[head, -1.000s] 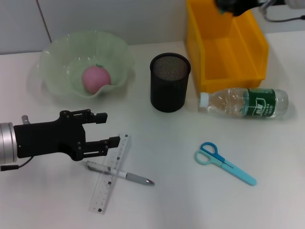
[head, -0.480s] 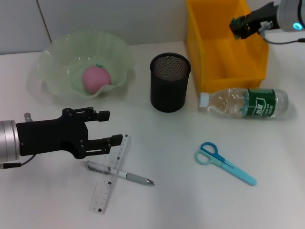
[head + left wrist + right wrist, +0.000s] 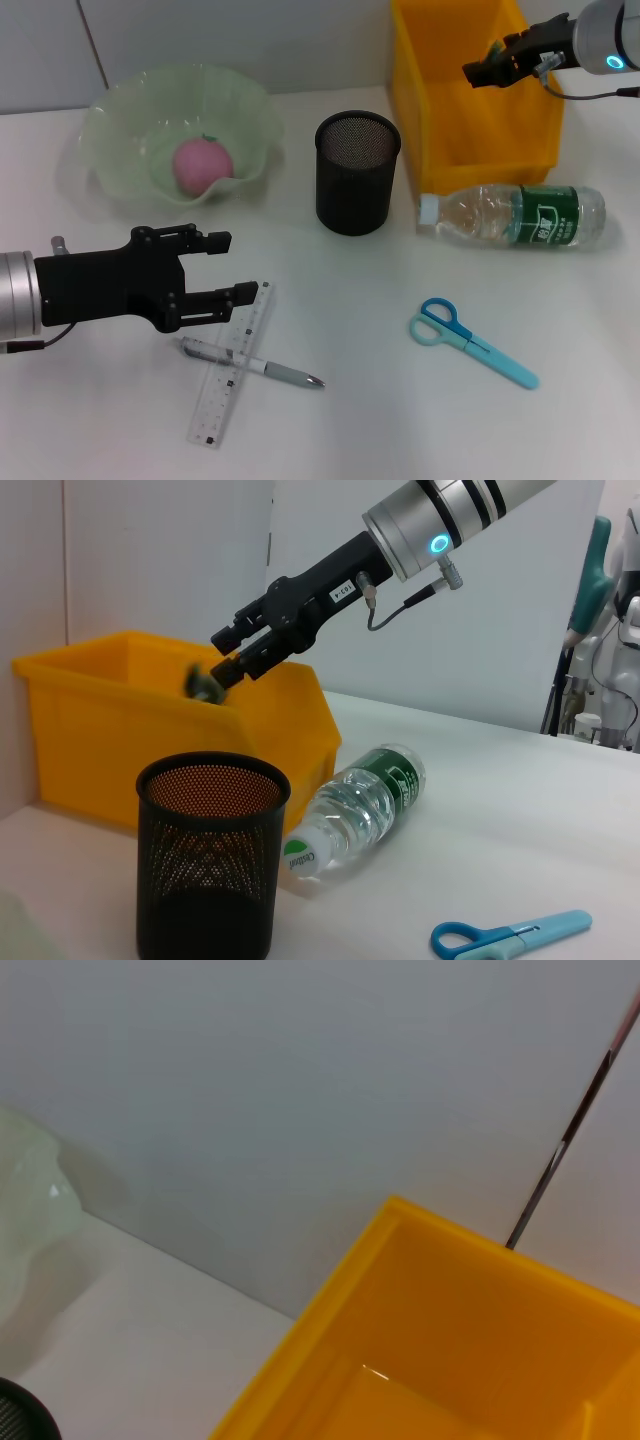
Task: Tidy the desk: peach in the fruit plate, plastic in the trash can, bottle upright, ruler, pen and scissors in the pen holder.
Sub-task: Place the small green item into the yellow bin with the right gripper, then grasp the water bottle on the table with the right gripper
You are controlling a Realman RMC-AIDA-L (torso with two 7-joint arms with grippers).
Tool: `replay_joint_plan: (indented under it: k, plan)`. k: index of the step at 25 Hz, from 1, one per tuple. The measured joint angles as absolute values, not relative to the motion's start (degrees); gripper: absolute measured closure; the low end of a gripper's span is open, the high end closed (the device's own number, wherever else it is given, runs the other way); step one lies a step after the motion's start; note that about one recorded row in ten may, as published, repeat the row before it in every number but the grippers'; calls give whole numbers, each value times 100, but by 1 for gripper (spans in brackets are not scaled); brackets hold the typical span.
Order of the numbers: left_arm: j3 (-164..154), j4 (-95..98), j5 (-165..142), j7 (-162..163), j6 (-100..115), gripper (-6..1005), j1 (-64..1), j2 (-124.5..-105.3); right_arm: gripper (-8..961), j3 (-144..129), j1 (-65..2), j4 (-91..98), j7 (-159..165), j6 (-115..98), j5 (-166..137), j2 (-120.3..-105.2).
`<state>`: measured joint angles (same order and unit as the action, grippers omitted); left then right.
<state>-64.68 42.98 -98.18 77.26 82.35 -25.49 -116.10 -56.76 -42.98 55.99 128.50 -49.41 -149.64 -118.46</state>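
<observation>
- Fingers of the left gripper (image 3: 232, 268) stand apart with nothing between them; we see the lower one just above the upper end of the ruler (image 3: 231, 362), well above the surface (image 3: 380, 420).
- We judge the step in hand on this side to be the pickup of the ruler or the pen (image 3: 250, 362). The two lie crossed, the pen on top of the ruler, so the next move calls for lowering onto one item without dragging the other.
- Ruler long axis: near-left end to far-right end, far end pointing toward the pen holder (image 3: 357, 172). Pen long axis: nearly crosswise, its dark end pointing right.
- Scissors (image 3: 470, 341) lie flat on the near right, handles toward the centre, blades pointing near-right.
- Bottle (image 3: 512, 215) lies on its side in front of the trash can (image 3: 470, 90), long axis left to right, white cap pointing left toward the pen holder. It is not yet upright.
- Peach (image 3: 202, 163) sits in the fruit plate (image 3: 120, 120) at the far left; we judge that step done.
- Right gripper (image 3: 232, 652) hovers over the trash can. In the left wrist view a small dark piece shows at its fingertips; we cannot tell whether it is gripped or released. We judge this to be the plastic disposal step.
</observation>
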Motion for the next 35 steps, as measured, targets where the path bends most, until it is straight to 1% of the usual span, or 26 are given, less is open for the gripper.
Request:
replay_joint_plan:
  k: [8,10,12,13,14,16,18,19,21,22,23,24,28,32,35]
  plan:
    - [-6468,4297,-9818,7726,8235,273,-2540,-11602,309,-5678,-4264,5709,12850,-4991,-14932,-11870]
    - [-6469,4297,-9818,7726,8235,274,-2540,-11602,177,-5675,-4250,5752,12850,-5010,-14907,-11872]
    - [-6469,4297,-9818,7726,8236,274,-2540,-11601,177,-5671,-4209,5890,12848,-5195,-14799,-11867]
    - [-6469,4297,-9817,7726,8241,274,-2539,-11601,178,-5667,-4146,6118,12804,-5579,-14625,-11826]
    - [-6469,4297,-9817,7726,8241,274,-2539,-11601,178,-5667,-4146,6118,12804,-5579,-14625,-11826]
    - [-6468,4297,-9818,7726,8245,274,-2540,-11601,178,-5664,-4038,6454,12670,-6139,-14394,-11756]
    - [-6468,4299,-9818,7726,8245,274,-2535,-11601,178,-5537,-3895,7040,12354,-7033,-14145,-11697]
    - [-6468,4299,-9818,7726,8245,274,-2535,-11601,179,-5537,-3895,7040,12354,-7033,-14145,-11697]
    - [-6468,4303,-9818,7726,8245,274,-2530,-11601,179,-5331,-3855,7423,12047,-7700,-14105,-11663]
    - [-6469,4304,-9817,7726,8245,274,-2525,-11601,179,-5224,-3865,7544,11877,-8107,-14113,-11634]
    - [-6469,4305,-9817,7726,8245,274,-2515,-11604,179,-5069,-3929,7707,11591,-8777,-14173,-11554]
    - [-6469,4305,-9817,7726,8245,274,-2515,-11604,179,-5069,-3929,7707,11591,-8777,-14173,-11554]
    - [-6468,4307,-9815,7731,8244,274,-2500,-11616,180,-4989,-4170,7685,11320,-9518,-14864,-11386]
    - [-6468,4307,-9792,7775,8239,274,-2494,-11632,180,-5009,-4319,7525,11146,-9696,-15269,-11353]
    - [-6429,4307,-9785,7807,8224,274,-2495,-11679,180,-5078,-4448,7330,11002,-9731,-15528,-11339]
